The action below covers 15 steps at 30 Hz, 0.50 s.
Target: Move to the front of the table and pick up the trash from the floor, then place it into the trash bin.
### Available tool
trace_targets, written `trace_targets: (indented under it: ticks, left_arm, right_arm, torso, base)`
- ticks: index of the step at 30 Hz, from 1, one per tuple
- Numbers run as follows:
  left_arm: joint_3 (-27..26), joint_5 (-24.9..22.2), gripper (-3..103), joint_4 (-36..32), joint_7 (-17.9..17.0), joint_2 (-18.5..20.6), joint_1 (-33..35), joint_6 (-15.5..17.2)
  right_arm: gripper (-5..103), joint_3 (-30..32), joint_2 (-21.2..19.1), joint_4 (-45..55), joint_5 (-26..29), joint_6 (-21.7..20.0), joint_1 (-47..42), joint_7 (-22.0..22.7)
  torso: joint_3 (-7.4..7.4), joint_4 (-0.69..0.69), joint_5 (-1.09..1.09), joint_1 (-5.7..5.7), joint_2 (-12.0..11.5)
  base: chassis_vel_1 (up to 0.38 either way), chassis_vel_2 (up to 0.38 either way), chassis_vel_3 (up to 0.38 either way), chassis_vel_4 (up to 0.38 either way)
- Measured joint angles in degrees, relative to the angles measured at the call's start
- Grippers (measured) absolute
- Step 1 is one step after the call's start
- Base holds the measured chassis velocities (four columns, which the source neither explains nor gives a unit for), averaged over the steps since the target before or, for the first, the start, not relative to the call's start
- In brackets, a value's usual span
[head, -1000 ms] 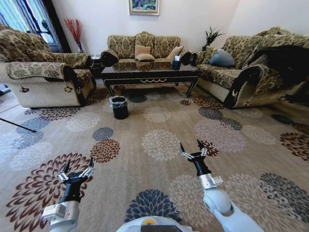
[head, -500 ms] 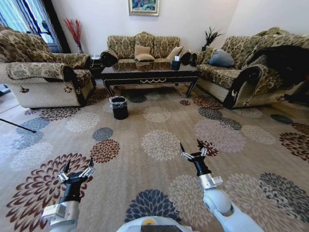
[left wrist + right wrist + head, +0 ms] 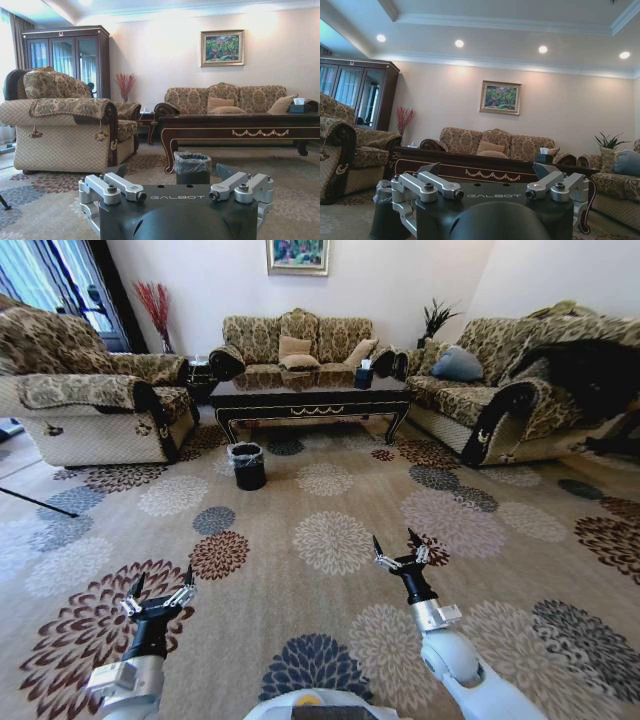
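The dark glossy table (image 3: 310,392) stands across the room in front of the far sofa, also seen as the table (image 3: 240,131) and the table (image 3: 485,172) from the wrists. The black trash bin (image 3: 248,464) with its plastic liner sits on the carpet by the table's left front leg; the wrist views show the bin (image 3: 192,169) and the bin (image 3: 381,210). The trash is out of view on the patterned carpet. My left gripper (image 3: 158,585) and right gripper (image 3: 397,548) are held low in front of me, both open and empty, far short of the table.
Patterned armchair (image 3: 95,405) on the left, sofa (image 3: 295,340) behind the table, another sofa (image 3: 520,390) on the right. A small black tissue box (image 3: 364,373) stands on the table. Wide flowered carpet (image 3: 330,530) lies between me and the table.
The whole picture has shifted slightly, so the camera has risen a little. Both arms keep the same pose.
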Motion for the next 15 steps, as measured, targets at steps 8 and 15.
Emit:
trace_targets:
  ticks: [8, 15]
  left_arm:
    - [0.0, 0.0, 100, 0.0, 0.0, 0.0, 0.0, 0.0]
    - [0.0, 0.0, 100, 0.0, 0.0, 0.0, 0.0, 0.0]
  right_arm:
    - [100, 0.0, 0.0, 0.0, 0.0, 0.0, 0.0, 0.0]
    - [100, 0.0, 0.0, 0.0, 0.0, 0.0, 0.0, 0.0]
  torso:
    - [1.67, 0.0, 0.0, 0.35, 2.02]
    - [2.83, 0.0, 0.0, 0.68, 3.5]
  base:
    - [0.0, 0.0, 0.0, 0.0]
    - [0.0, 0.0, 0.0, 0.0]
